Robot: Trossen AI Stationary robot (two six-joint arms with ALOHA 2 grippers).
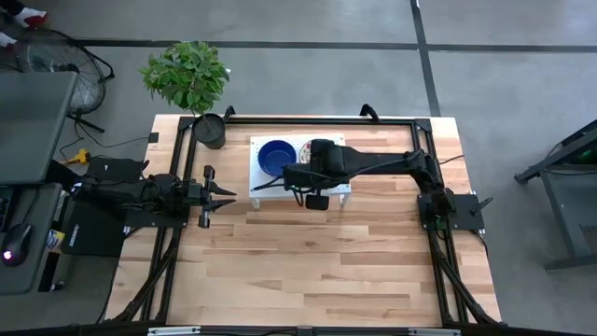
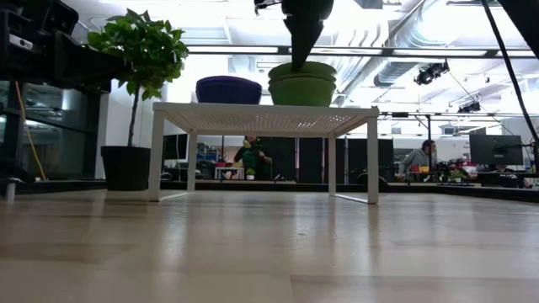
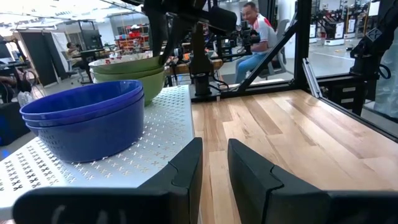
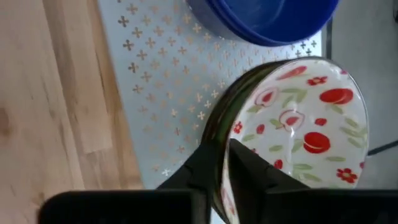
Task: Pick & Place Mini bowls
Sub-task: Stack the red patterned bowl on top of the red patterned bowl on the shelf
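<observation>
Overhead looking down, table-level sideways, wrist views close, all sharing white rack (image 1: pixel 298 173)

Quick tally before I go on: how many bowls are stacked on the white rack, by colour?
Blue bowls: 2, nested
Green bowls with floral insides: 2, nested
Total: 4 bowls, going by the rims that show

Right hand (image 4: pixel 225 163) pinched nearly closed; left hand (image 1: pixel 224 192) apparently parted.

Two bowl stacks (image 1: pixel 276 156) side by side on rack (image 1: pixel 340 190).
</observation>
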